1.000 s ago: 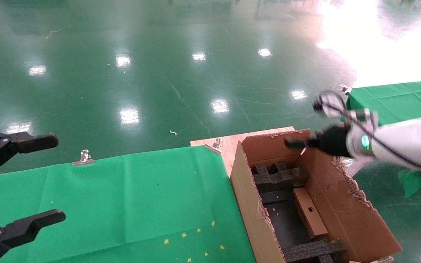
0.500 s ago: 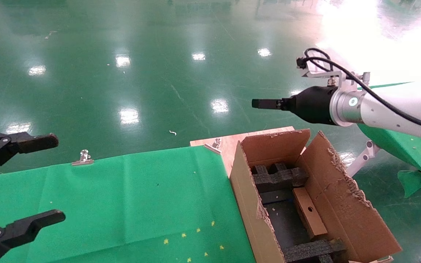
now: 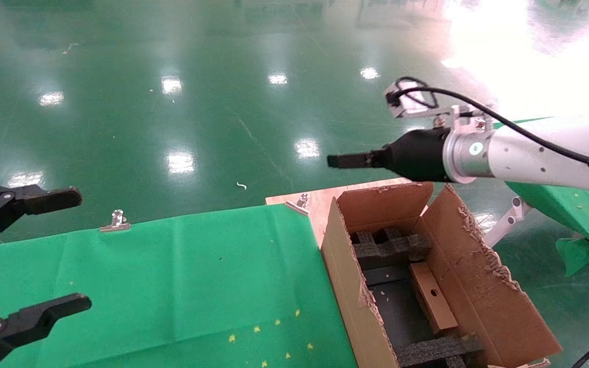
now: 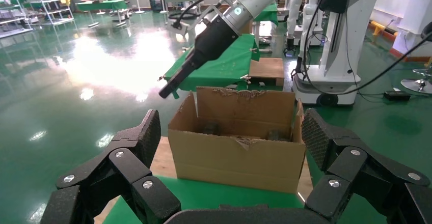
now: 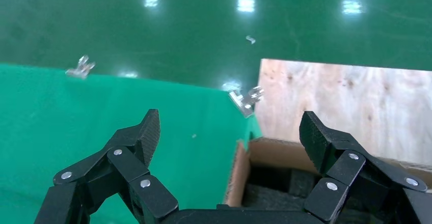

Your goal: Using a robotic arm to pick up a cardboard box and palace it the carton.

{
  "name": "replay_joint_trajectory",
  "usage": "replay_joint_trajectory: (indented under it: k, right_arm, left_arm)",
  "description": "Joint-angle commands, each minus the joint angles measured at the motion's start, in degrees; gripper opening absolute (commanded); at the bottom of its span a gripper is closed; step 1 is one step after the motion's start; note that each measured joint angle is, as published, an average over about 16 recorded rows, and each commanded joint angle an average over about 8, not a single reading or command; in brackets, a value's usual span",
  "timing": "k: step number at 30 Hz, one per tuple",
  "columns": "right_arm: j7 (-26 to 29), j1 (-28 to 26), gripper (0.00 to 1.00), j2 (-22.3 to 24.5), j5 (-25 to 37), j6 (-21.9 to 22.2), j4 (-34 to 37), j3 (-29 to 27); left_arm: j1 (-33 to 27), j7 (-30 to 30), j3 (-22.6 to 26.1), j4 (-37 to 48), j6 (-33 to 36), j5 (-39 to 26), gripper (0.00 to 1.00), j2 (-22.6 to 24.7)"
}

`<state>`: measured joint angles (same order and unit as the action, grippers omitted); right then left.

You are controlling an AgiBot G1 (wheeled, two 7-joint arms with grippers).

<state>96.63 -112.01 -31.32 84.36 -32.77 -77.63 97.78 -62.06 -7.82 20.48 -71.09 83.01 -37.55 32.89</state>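
The small cardboard box (image 3: 431, 296), with a round hole on top, lies inside the carton (image 3: 339, 255) between black foam inserts (image 3: 391, 249). My right gripper (image 3: 338, 160) on the white robotic arm (image 3: 529, 153) hovers above the carton's far edge, open and empty. In the right wrist view its fingers (image 5: 149, 132) spread over the carton's corner (image 5: 238, 170). My left gripper (image 3: 74, 249) is parked open at the left over the green cloth. It faces the carton (image 4: 239, 155) in the left wrist view, where the box is hidden.
The green cloth (image 3: 172, 286) covers the table left of the carton, held by metal clips (image 3: 116, 221). A wooden board (image 3: 320, 200) lies under the carton. A second green table (image 3: 570, 204) stands at the right. Other robot bases (image 4: 336, 40) stand behind.
My right arm has risen from the carton's opening and swung up and left, empty. The cardboard box stays in the carton. The left arm has not moved.
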Motion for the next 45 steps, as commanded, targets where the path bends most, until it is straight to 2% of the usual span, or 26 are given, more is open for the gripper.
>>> replay_joint_trajectory:
  k: [1, 45]
  right_arm:
    - [-3.48, 2.05, 1.0, -0.15, -1.72, -2.15, 0.16, -3.31]
    - [-79.96, 46.98, 1.0, -3.44, -39.58, -49.28, 3.77, -76.13]
  left_arm:
    - [0.0, 0.0, 0.0, 0.0, 0.0, 0.0, 1.0, 0.0]
    - [0.0, 0.0, 0.01, 0.0, 0.0, 0.0, 1.0, 0.0]
